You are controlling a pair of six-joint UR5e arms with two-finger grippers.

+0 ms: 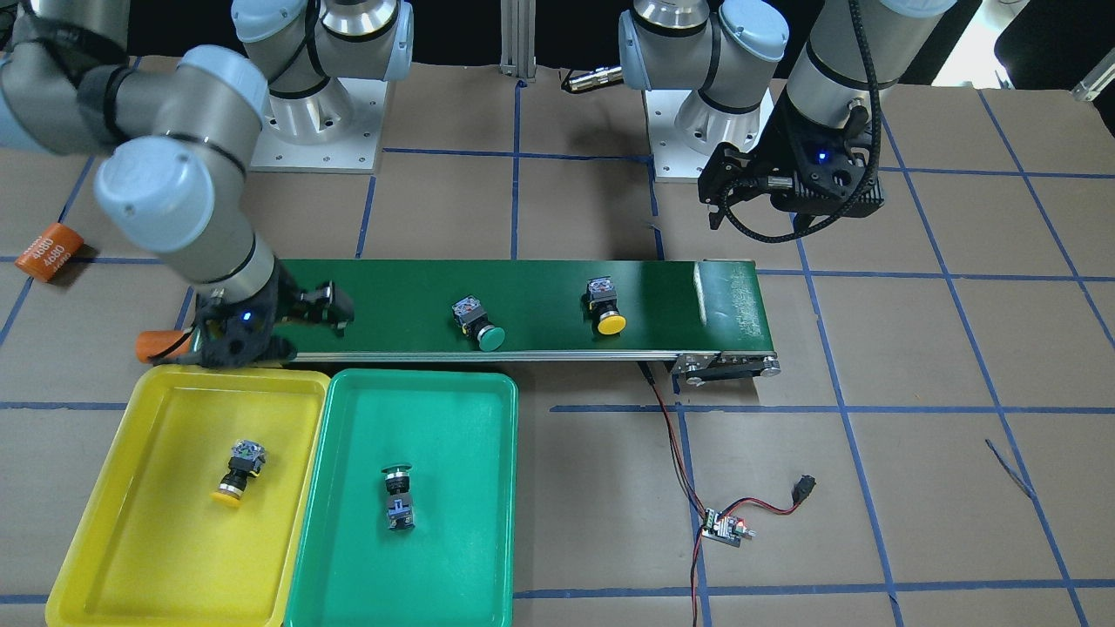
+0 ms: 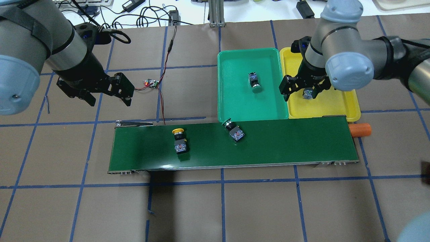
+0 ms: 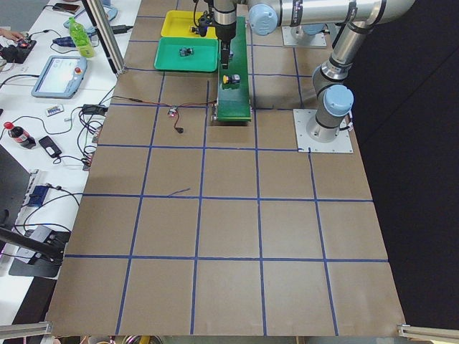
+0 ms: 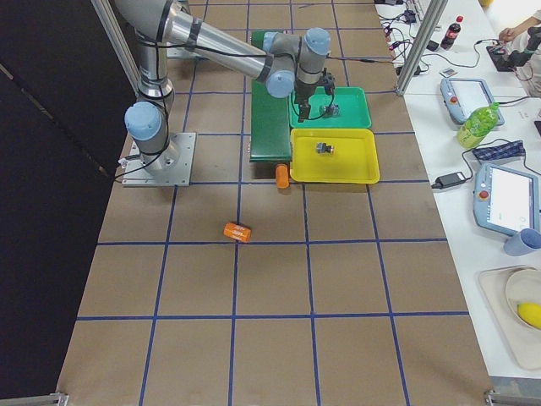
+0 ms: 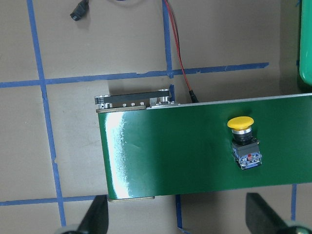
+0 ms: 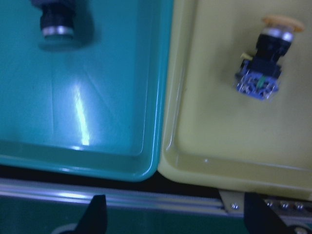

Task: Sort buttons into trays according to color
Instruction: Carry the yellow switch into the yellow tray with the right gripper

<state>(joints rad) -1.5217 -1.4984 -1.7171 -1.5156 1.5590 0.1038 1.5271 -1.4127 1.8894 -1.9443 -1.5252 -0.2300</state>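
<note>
One yellow button and one green button lie on the conveyor belt. Another yellow button lies in the yellow tray. Another green button lies in the green tray. My right gripper is open and empty, above the seam between the two trays by the belt. My left gripper is open and empty, high above the table near the belt's other end.
The long dark-green conveyor belt runs along the trays. An orange cylinder lies at the belt's end by the yellow tray, another further out. A small circuit board with red and black wires lies on the table.
</note>
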